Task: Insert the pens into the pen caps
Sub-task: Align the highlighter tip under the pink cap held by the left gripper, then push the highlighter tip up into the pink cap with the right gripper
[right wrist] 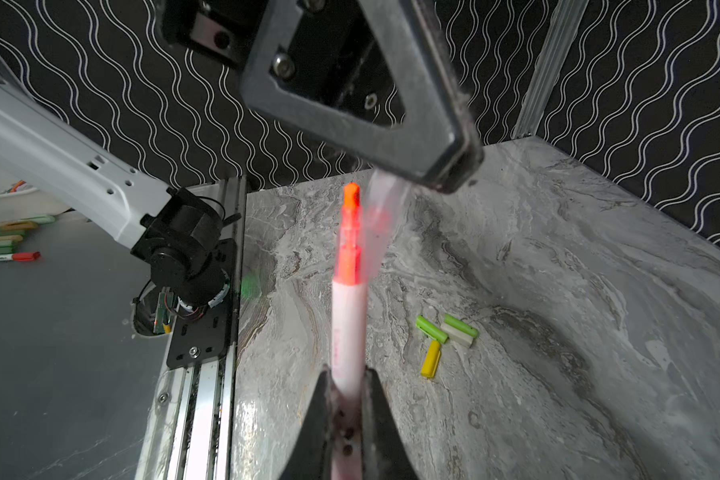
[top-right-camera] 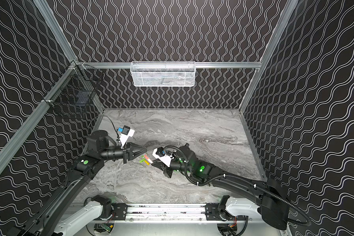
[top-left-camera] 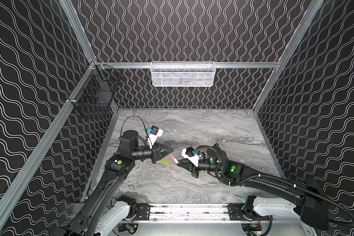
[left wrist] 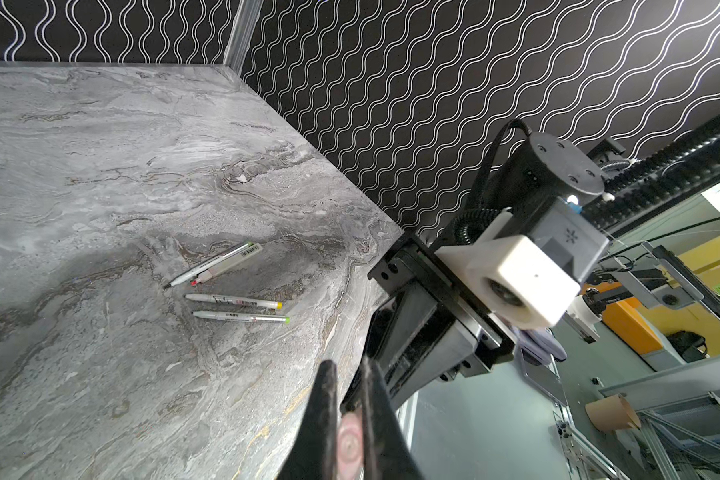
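Clamps pen (right wrist: pixel 349 316) in right gripper (right wrist: pixel 347 374), orange tip aimed at left gripper (right wrist: pixel 449 174). Pinches clear cap (right wrist: pixel 385 208) in left gripper, alongside the tip, not over it; cap blurred. Holds both grippers nearly nose to nose. Finds four loose caps (right wrist: pixel 447 336) clustered on table (right wrist: pixel 558 291): two green, one pale, one yellow. Finds four more pens (left wrist: pixel 233 301) lying uncapped, close together on table, tips all toward one side, two of them touching
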Tool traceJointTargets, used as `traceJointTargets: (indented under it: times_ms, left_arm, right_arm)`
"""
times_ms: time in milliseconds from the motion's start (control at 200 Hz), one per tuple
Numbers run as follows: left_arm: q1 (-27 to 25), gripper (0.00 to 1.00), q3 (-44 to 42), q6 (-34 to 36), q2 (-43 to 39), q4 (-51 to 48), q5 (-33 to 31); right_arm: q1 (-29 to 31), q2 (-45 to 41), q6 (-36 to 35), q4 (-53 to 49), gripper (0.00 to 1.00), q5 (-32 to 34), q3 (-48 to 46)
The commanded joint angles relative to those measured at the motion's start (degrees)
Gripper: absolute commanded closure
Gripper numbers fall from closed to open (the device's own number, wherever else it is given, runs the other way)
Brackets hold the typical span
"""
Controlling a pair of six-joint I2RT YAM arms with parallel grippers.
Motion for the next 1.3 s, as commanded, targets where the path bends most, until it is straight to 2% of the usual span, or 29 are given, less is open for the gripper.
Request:
traceJointTargets:
  times_ms: [0, 826, 1296]
  left_arm:
    - [0.0, 1.00, -0.3, -1.1, 0.2, 3.1, 2.0]
    - [1.6, 1.00, -0.5, -2.4, -0.7, 4.2, -0.8]
    - [1.7, 1.00, -1.5, -4.3, 0.4, 7.3, 3.2]
  right_arm:
    - [0.0, 0.8, -0.4, 3.1, 1.00, -0.2, 1.1]
    - [0.1, 1.0, 2.3, 3.2, 1.00, 0.0, -4.2]
    - [0.1, 1.5, 1.8, 4.2, 1.00, 1.1, -3.0]
